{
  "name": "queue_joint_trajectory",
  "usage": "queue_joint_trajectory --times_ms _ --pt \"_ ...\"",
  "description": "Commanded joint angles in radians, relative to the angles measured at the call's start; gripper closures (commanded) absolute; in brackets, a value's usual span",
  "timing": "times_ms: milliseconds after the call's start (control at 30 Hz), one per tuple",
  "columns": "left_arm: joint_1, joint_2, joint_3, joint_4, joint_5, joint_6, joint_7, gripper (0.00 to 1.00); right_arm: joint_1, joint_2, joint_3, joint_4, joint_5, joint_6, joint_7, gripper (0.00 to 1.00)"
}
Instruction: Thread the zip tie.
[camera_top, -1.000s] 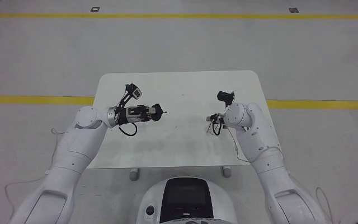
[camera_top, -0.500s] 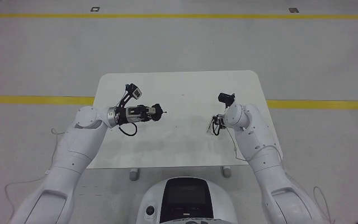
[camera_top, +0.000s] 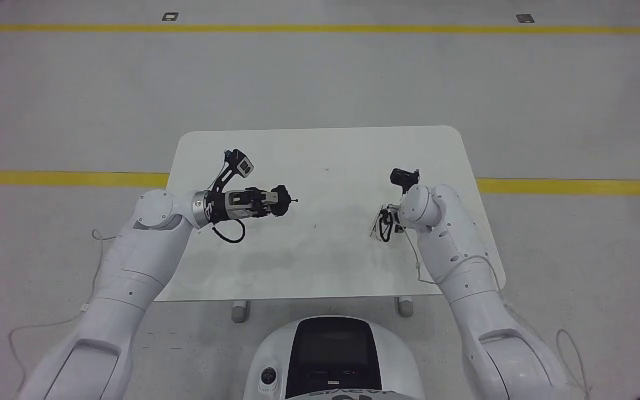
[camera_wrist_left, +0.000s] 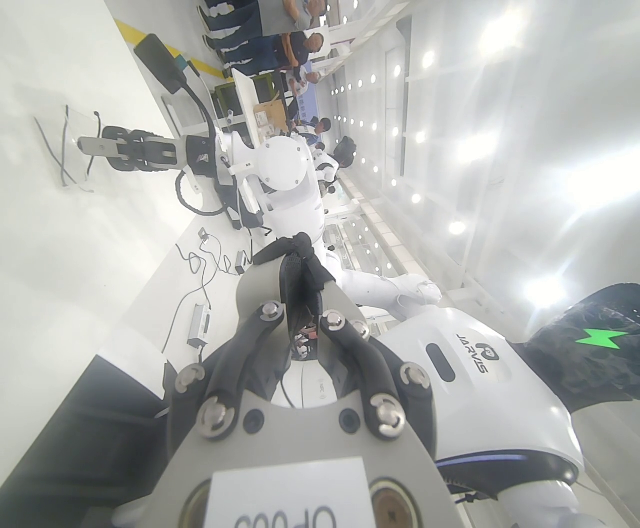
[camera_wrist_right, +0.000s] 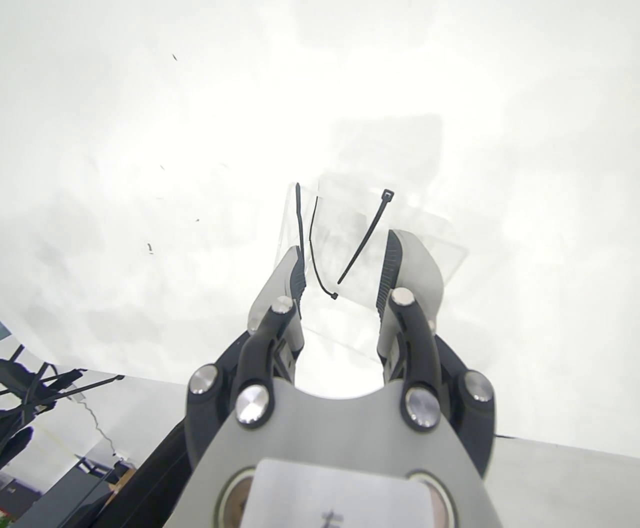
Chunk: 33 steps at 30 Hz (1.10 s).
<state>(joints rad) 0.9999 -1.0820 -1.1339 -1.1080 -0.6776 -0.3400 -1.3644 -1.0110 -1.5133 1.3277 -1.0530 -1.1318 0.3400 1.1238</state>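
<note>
Hovering wide right hand (camera_wrist_right: 345, 245) over clear tray (camera_wrist_right: 427, 231) of zip ties (camera_wrist_right: 364, 237); left hand (camera_wrist_left: 299, 260) clamped.

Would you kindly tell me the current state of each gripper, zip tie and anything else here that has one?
right gripper: open, over the clear tray.
left gripper: shut on a small black piece.
straight zip tie: unthreaded, lying loose in the tray.
curved zip tie: unthreaded, lying loose in the tray.
third zip tie: lying in the tray, partly behind a finger.

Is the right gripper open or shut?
Open. In the right wrist view the right gripper has its two fingers wide apart, above loose zip ties on a clear tray.
</note>
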Motion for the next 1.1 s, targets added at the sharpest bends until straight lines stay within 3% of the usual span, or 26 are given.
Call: queue_joint_trajectory --times_ms 0,200,467,800,1067 --pt "0.0 0.0 0.0 0.0 0.0 0.0 0.0 1.0 0.001 -0.003 0.003 0.005 -0.003 0.0 0.001 0.68" --pt "0.0 0.0 0.0 0.0 0.0 0.0 0.0 1.0 0.01 -0.012 0.015 0.031 -0.012 0.0 0.0 0.72" --pt "0.0 0.0 0.0 0.0 0.0 0.0 0.0 1.0 0.02 -0.021 0.034 0.05 -0.029 0.0 -0.003 1.0" --pt "0.0 0.0 0.0 0.0 0.0 0.0 0.0 1.0 0.001 -0.022 0.064 0.0 -0.047 0.0 0.023 1.0" --pt "0.0 0.0 0.0 0.0 0.0 0.0 0.0 1.0 -0.058 -0.006 0.116 -0.136 -0.002 -0.022 0.091 1.0"
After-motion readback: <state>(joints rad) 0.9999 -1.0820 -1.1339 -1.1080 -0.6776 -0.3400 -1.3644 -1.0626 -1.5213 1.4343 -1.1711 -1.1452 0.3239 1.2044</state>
